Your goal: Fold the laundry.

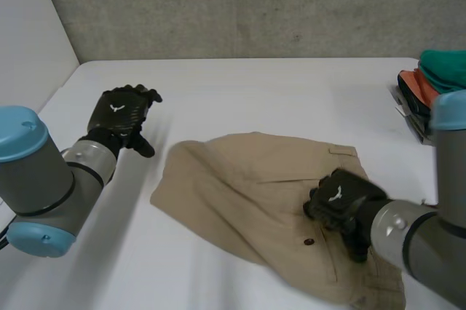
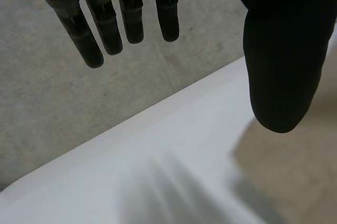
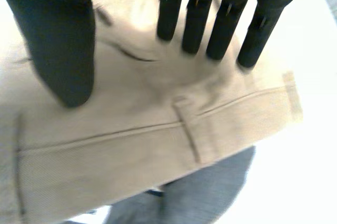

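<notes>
— Head view, count?
— One pair of beige cotton trousers (image 1: 247,186), one stack of folded cloths (image 1: 440,73), teal over orange, two black hands, one white table (image 1: 255,84).
— Where are the trousers, which way?
— Centre out to 4 o'clock. Long axis runs 10 to 4 o'clock; which end is the waist, can't tell. Stack's at 2 o'clock, well apart.
— Hands?
— At 9 o'clock the left hand (image 1: 120,113) hangs over bare table, fingers straight, nothing in it. At 4 o'clock the right hand (image 1: 338,201) is on the trousers, a dark button (image 1: 309,241) just beside it.
— Wrist views add anything?
— Right wrist view: fingers straight, thumb spread, grasping nothing, fingertips (image 3: 247,56) near a belt loop (image 3: 189,129) on the waistband (image 3: 105,145). Left wrist view: table edge, grey concrete wall (image 2: 52,103), beige cloth past the thumb.
</notes>
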You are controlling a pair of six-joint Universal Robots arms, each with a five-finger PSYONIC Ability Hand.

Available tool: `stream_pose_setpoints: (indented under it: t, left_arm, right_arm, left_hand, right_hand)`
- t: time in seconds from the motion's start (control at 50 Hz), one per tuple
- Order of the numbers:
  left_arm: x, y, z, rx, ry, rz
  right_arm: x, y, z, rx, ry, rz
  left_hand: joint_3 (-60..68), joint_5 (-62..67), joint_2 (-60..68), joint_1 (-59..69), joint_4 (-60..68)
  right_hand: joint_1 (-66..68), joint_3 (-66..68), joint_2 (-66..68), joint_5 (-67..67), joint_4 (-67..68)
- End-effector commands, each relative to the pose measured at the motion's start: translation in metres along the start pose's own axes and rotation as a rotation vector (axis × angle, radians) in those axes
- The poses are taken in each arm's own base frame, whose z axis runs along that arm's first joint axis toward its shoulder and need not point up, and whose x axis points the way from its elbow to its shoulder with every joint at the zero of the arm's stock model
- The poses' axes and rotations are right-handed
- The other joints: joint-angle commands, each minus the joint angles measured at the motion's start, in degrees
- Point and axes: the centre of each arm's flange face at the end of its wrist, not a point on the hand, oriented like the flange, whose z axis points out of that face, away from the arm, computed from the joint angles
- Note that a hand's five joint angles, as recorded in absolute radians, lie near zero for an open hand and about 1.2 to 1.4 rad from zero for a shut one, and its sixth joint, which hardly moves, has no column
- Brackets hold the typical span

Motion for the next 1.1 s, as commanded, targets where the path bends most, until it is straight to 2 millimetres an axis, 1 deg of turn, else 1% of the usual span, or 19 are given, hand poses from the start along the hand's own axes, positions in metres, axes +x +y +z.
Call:
stream_pose_setpoints:
  t: [0.02,0.26,0.34,0.52,0.58,0.6,0.62,0.66,0.7,0.74,0.84,0.86,0.88,0.9,0.92,0.96,0.98,1.04,1.1]
  left_arm:
    - [0.025,-0.003,-0.003,0.015,0.068,0.01]
    - [0.036,0.007,-0.009,-0.078,0.105,0.011]
    - [0.038,0.015,-0.004,-0.101,0.112,0.013]
    - [0.049,0.048,-0.001,-0.189,0.154,0.111]
    - [0.057,0.059,0.005,-0.198,0.179,0.168]
    - [0.059,0.062,0.011,-0.192,0.185,0.189]
    - [0.06,0.062,0.015,-0.186,0.186,0.198]
    - [0.06,0.062,0.022,-0.17,0.184,0.214]
    - [0.059,0.053,0.036,-0.122,0.167,0.227]
    - [0.058,0.039,0.047,-0.066,0.151,0.232]
    - [0.041,-0.053,0.091,0.31,0.037,0.221]
    - [0.038,-0.069,0.096,0.379,0.016,0.217]
    - [0.035,-0.086,0.098,0.451,-0.009,0.209]
    - [0.026,-0.124,0.099,0.601,-0.061,0.191]
    - [0.02,-0.146,0.096,0.682,-0.091,0.178]
    - [0.009,-0.185,0.088,0.829,-0.144,0.15]
    - [-0.003,-0.215,0.079,0.942,-0.194,0.116]
    - [-0.021,-0.244,0.067,1.044,-0.237,0.06]
    - [-0.022,-0.25,0.06,1.049,-0.223,0.033]
  right_arm:
    - [0.039,-0.024,-0.003,0.164,0.187,0.123]
    - [0.057,-0.038,-0.001,0.219,0.227,0.196]
    - [0.05,-0.024,0.037,0.147,0.16,0.268]
    - [0.035,0.003,0.086,0.057,0.091,0.377]
    - [0.035,0.007,0.101,0.07,0.106,0.376]
    - [0.036,0.007,0.104,0.08,0.116,0.374]
    - [0.042,0.004,0.111,0.113,0.145,0.37]
    - [0.052,-0.003,0.116,0.16,0.192,0.363]
    - [0.073,-0.017,0.119,0.242,0.289,0.348]
    - [0.089,-0.029,0.118,0.301,0.358,0.332]
    - [0.145,-0.082,0.1,0.534,0.565,0.294]
    - [0.164,-0.102,0.088,0.629,0.64,0.272]
    - [0.175,-0.111,0.081,0.676,0.678,0.264]
    - [0.184,-0.12,0.074,0.725,0.715,0.258]
    - [0.202,-0.137,0.06,0.825,0.79,0.245]
    - [0.214,-0.153,0.046,0.917,0.859,0.22]
    - [0.22,-0.16,0.038,0.965,0.89,0.207]
    - [0.235,-0.177,0.015,1.107,0.997,0.18]
    - [0.238,-0.183,0.007,1.162,1.025,0.165]
  left_hand:
    - [0.02,1.29,0.21,-1.56,0.66]
    - [1.03,2.3,1.22,-0.55,1.67]
    - [1.19,2.47,1.39,-0.39,1.84]
    - [3.04,4.32,3.24,1.46,3.69]
    - [12.76,14.04,12.96,11.18,13.41]
    - [26.29,27.56,26.49,24.71,26.93]
    - [36.58,37.86,36.78,35.0,37.23]
    - [57.77,59.05,57.97,56.19,58.42]
    - [59.37,60.65,59.57,57.79,60.02]
    - [59.37,60.65,59.57,57.79,60.02]
    - [59.37,60.65,59.57,57.79,60.02]
    - [59.37,60.65,59.57,57.79,60.02]
    - [59.37,60.65,59.57,57.79,60.02]
    - [59.37,60.65,59.57,57.79,60.02]
    - [59.37,60.65,59.57,57.79,60.02]
    - [59.37,60.65,59.57,57.79,60.02]
    - [59.37,60.65,59.57,57.79,60.02]
    - [59.37,60.65,59.57,57.79,60.02]
    - [59.37,60.65,59.57,57.79,60.02]
  right_hand:
    - [-11.19,-12.92,-12.26,-12.58,-13.51]
    - [-14.97,-16.7,-16.05,-16.37,-17.29]
    - [-14.97,-16.7,-16.05,-16.37,-17.29]
    - [-14.39,-16.12,-15.47,-15.79,-16.71]
    - [2.04,0.31,0.97,0.65,-0.28]
    - [10.26,8.53,9.18,8.87,7.94]
    - [33.32,31.59,32.25,31.93,31.0]
    - [54.94,53.21,53.87,53.55,52.62]
    - [55.03,53.3,53.95,53.63,52.71]
    - [55.03,53.3,53.95,53.63,52.71]
    - [55.03,53.3,53.95,53.63,52.71]
    - [55.03,53.3,53.95,53.63,52.71]
    - [55.03,53.3,53.95,53.63,52.71]
    - [55.03,53.3,53.95,53.63,52.71]
    - [55.03,53.3,53.95,53.63,52.71]
    - [55.03,53.3,53.95,53.63,52.71]
    - [55.03,53.3,53.95,53.63,52.71]
    - [55.03,53.3,53.95,53.63,52.71]
    - [55.03,53.3,53.95,53.63,52.71]
